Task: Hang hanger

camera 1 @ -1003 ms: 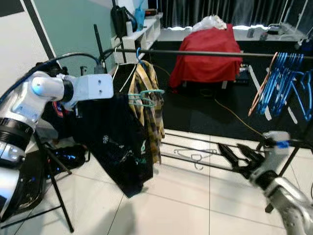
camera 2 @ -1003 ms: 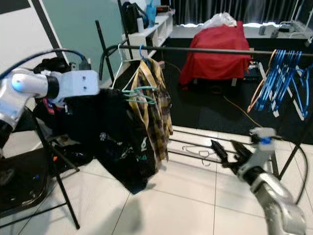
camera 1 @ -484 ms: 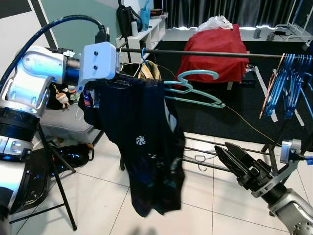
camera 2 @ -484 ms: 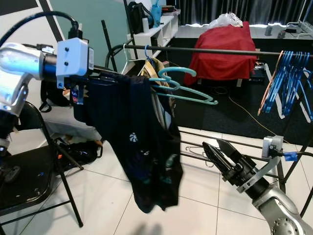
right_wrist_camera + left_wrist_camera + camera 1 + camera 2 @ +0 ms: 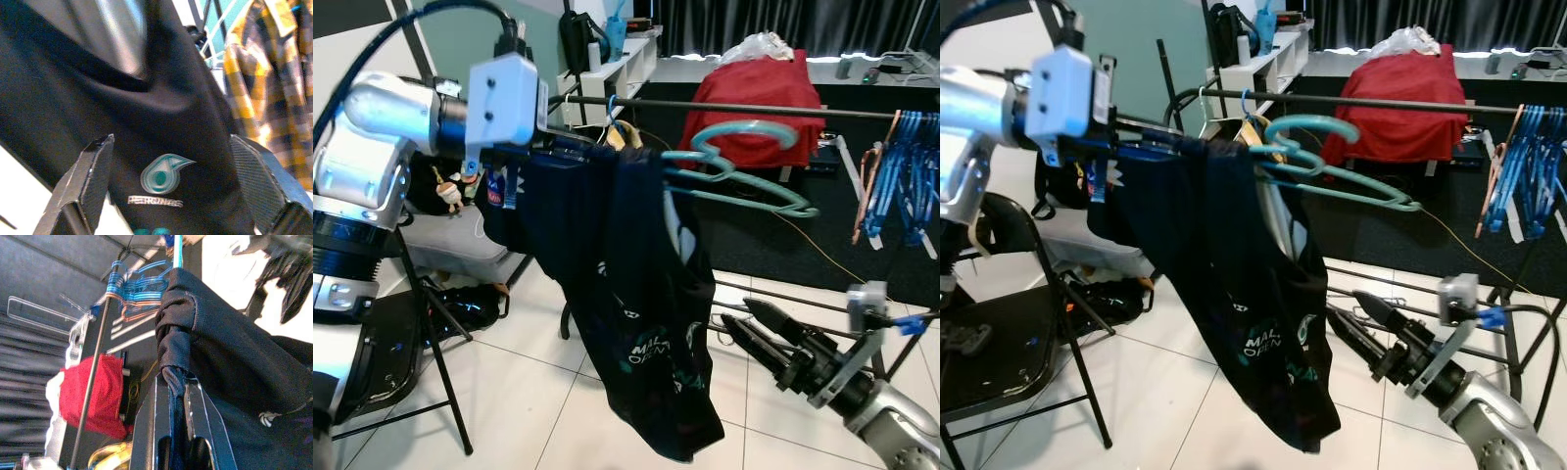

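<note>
My left gripper (image 5: 556, 147) is raised at chest height and shut on a teal hanger (image 5: 749, 174) that carries a black T-shirt (image 5: 641, 313) with a teal logo. In the left wrist view the fingers (image 5: 161, 431) clamp the shirt's bunched shoulder over the hanger. The hanger's hook points right, in front of and a little below the dark clothes rail (image 5: 734, 105). My right gripper (image 5: 751, 325) is low on the right, open, pointing at the shirt's lower part. Its two fingertips (image 5: 95, 171) stand wide apart with the shirt's logo (image 5: 161, 178) between them, not touching.
A yellow plaid shirt (image 5: 266, 83) hangs on the rail behind the black one. Several blue hangers (image 5: 901, 171) hang at the rail's right end. A red-draped object (image 5: 759, 93) stands behind. A black folding chair (image 5: 382, 362) is at my left, and the rack's base bars (image 5: 773, 289) cross the tiled floor.
My left arm has carried the hanger and shirt up and to the right, nearer the camera. The right gripper has come closer to the shirt's lower part. The camera shifted slightly.
</note>
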`<state>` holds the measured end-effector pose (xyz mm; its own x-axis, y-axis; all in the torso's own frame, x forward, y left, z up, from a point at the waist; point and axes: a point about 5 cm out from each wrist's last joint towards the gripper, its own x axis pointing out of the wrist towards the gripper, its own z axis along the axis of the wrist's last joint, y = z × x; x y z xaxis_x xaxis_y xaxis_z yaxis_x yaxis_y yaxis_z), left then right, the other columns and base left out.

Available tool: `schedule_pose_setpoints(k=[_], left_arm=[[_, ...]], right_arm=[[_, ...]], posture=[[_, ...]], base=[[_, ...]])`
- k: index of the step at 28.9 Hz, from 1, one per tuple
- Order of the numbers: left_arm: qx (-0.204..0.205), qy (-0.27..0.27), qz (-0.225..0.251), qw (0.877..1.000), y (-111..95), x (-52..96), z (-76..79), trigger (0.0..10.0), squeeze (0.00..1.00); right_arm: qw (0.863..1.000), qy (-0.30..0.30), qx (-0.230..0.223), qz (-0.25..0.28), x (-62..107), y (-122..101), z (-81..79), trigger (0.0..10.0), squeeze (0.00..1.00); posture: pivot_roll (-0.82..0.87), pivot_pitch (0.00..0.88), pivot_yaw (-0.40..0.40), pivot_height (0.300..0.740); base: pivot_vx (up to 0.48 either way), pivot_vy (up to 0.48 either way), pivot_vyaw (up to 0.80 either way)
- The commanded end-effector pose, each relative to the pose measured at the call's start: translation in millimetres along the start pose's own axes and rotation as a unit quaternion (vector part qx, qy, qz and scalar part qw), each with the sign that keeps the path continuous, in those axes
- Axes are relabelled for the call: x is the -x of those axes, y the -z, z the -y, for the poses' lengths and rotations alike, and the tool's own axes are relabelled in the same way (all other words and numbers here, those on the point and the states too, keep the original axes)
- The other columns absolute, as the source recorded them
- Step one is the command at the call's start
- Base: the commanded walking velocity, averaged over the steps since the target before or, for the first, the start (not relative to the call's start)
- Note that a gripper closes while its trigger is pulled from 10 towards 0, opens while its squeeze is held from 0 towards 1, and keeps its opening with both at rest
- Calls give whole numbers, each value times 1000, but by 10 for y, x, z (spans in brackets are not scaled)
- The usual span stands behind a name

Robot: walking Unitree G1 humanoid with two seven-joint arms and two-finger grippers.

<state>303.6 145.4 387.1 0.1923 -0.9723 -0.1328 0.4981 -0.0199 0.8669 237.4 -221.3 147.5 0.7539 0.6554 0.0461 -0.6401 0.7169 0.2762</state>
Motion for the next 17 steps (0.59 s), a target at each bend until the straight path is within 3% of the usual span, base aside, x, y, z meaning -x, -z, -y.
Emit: schedule_pose_setpoints(k=[1, 11, 12, 17], left_arm=[[-15, -6, 25, 1000, -126, 14, -73, 10000, 0], [-19, 2, 40, 999, -191, -19, -85, 10000, 0], [-18, 3, 41, 999, -197, -25, -82, 10000, 0], [-15, 2, 42, 999, -211, -25, -74, 10000, 0]], right_arm=[[1000, 2, 16, 4, -42, -44, -3, 10000, 0], [999, -27, 28, 13, -125, -146, -82, 10000, 0], [999, -36, 30, 13, -137, -148, -108, 0, 0], [998, -56, 38, 10, -147, -147, -158, 0, 0]], posture=[[-102, 0, 83, 740], [-104, 0, 88, 740], [-104, 0, 89, 740], [-103, 0, 88, 740]], base=[[0, 0, 0], [0, 0, 0], [0, 0, 0], [0, 0, 0]])
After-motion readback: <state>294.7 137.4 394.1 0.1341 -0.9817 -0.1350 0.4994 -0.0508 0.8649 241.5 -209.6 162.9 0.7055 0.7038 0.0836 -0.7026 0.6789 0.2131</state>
